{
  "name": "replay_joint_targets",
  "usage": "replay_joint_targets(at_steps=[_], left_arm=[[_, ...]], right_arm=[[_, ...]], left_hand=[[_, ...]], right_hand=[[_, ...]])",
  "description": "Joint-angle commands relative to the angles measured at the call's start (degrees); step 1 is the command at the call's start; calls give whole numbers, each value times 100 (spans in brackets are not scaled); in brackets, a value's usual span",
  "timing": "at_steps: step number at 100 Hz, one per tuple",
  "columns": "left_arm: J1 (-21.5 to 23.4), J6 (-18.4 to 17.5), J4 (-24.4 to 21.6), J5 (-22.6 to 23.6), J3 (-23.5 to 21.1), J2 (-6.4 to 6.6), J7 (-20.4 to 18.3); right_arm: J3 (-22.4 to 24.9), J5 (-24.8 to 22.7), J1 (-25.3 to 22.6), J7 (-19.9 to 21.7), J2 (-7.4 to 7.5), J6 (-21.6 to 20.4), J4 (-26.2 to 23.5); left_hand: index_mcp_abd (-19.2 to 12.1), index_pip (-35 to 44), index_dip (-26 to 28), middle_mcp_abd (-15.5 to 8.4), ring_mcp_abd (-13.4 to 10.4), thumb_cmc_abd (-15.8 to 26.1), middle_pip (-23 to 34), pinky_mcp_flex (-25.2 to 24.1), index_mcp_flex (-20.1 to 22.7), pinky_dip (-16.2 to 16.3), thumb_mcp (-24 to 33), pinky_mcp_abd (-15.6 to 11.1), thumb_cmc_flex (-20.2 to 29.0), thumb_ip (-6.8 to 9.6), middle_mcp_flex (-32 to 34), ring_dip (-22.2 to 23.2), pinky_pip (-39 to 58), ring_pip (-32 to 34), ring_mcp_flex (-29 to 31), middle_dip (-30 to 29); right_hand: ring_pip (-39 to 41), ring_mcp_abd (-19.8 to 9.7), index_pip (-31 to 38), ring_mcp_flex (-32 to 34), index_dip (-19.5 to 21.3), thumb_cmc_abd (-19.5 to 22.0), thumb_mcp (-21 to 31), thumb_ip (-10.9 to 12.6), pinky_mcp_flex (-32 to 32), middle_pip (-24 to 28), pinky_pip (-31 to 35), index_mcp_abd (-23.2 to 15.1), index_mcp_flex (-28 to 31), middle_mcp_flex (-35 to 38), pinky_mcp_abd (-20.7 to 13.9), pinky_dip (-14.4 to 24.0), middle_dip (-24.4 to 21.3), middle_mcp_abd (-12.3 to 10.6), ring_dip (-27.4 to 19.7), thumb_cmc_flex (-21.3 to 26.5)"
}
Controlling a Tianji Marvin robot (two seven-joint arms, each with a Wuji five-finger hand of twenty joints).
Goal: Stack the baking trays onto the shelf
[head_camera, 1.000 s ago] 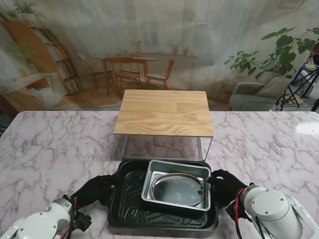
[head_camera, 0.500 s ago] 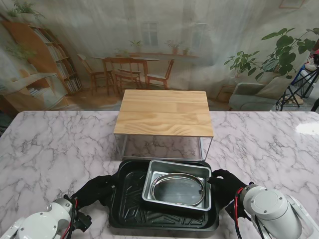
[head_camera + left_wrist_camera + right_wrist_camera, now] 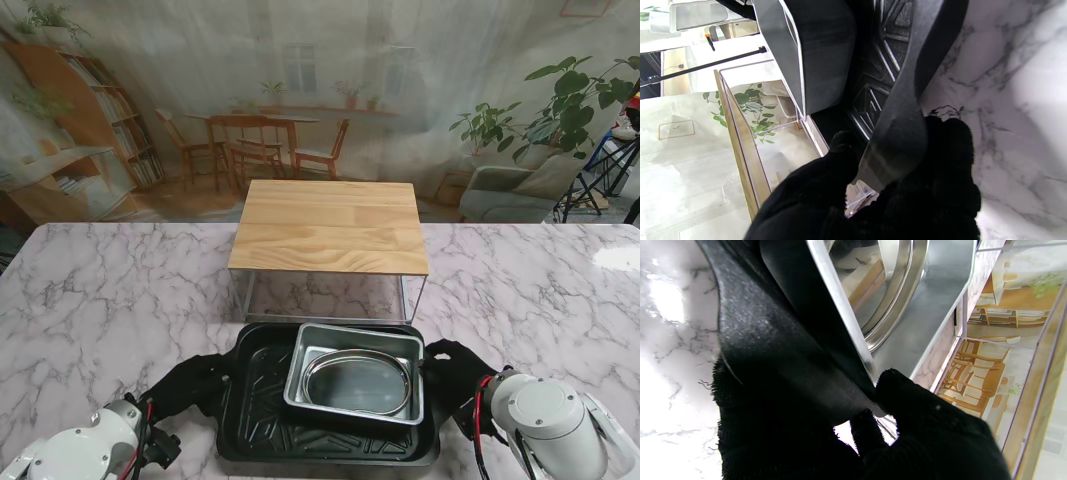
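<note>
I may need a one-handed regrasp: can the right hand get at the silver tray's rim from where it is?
Probably yes. The right hand is shut on the black tray rim, right beside the silver tray, whose right rim lies bare. But letting go would leave the left hand carrying the stack alone.

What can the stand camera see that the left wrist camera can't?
Only the stand view shows the round silver pan and the whole wooden shelf top. Only the left wrist view shows, close up, the left hand with its fingers pinching the black tray's rim. Both show the black tray, the silver tray inside it, the shelf and the marble table.
</note>
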Motion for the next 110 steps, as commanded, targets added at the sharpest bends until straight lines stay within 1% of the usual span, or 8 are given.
replay_joint_targets(at_steps=[1,16,47,65,94,110], left_arm=[[42,-275,-521,-168,325,-147,-383],[122,-402,-652,-240,260,-134,-442],[315,-731,-1054,-397,66,-69,-717],[479,-861,-1241,-486,-78,-48,-823],[662,-1142,-1459,-572,-273,3,-1045],[685,-1300,-1501,-552,-301,18,-1072]], right_arm=[[-292,221,-41,298,-216,-276,-554],[-229,339,-145,330,-214,-381,-707],[-49,308,-416,654,-123,-655,-1039],[59,298,-597,750,-97,-812,-1228],[214,287,-912,909,-57,-1216,-1530],[267,241,-1065,905,-55,-1488,-1642]], left_hand=[[-206,112,45,-3218,-739,-109,958,368,147,-114,252,-1262,332,-154,1456,36,118,285,286,42],[-205,133,35,-3219,-729,-120,970,415,174,-137,280,-1256,332,-157,1479,32,113,295,321,20],[-216,164,21,-3225,-731,-136,992,509,215,-168,297,-1283,332,-160,1533,33,145,327,395,-8],[-209,166,11,-3220,-729,-137,989,527,229,-184,306,-1266,332,-157,1545,34,158,333,413,-23],[-226,175,10,-3244,-726,-143,995,536,269,-206,321,-1266,332,-152,1580,30,161,326,432,-35],[-322,259,48,-3340,-764,-171,1033,601,394,-223,352,-1287,332,-143,1679,35,180,339,507,-26]], right_hand=[[566,-1028,1331,978,-40,-161,216,-154,535,367,606,-1190,1242,437,-813,14,72,-1816,77,159],[570,-1029,1353,1013,-71,-202,313,-173,575,374,618,-1153,1274,443,-816,-13,78,-1804,79,158],[564,-991,1328,994,-116,-194,347,-167,550,371,617,-1073,1289,451,-769,-54,84,-1774,85,131],[576,-980,1293,1015,-129,-196,371,-153,564,392,636,-1017,1317,465,-749,-65,111,-1744,94,136],[570,-988,1262,1040,-113,-208,395,-158,582,418,648,-994,1368,510,-730,-86,155,-1741,97,141],[536,-1004,1332,1030,-55,-306,483,-171,567,443,629,-978,1478,582,-736,-105,182,-1752,89,200]])
